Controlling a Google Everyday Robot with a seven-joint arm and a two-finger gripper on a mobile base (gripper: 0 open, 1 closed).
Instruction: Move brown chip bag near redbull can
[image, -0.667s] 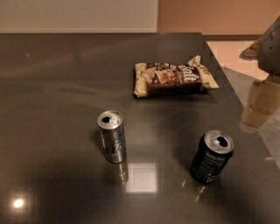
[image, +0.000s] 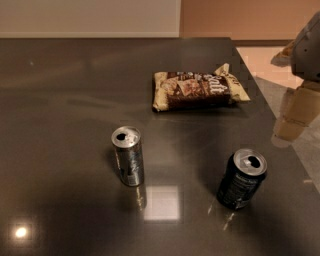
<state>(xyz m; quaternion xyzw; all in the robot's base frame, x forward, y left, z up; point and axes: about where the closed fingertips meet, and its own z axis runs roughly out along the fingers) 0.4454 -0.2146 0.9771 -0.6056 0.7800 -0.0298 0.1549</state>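
Observation:
The brown chip bag (image: 199, 90) lies flat on the dark table (image: 60, 100), towards the back right, with its cream crimped ends to the left and right. The redbull can (image: 128, 156), slim and silver-grey, stands upright in front of the bag and to its left, a clear gap between them. My gripper (image: 296, 114) is at the right edge of the view, beyond the table's right edge, to the right of the bag and apart from it. It holds nothing that I can see.
A wider, shorter dark can (image: 242, 179) stands upright at the front right, below the bag. The table's right edge runs diagonally past the bag, with lighter floor (image: 280, 80) beyond it. A pale wall is at the back.

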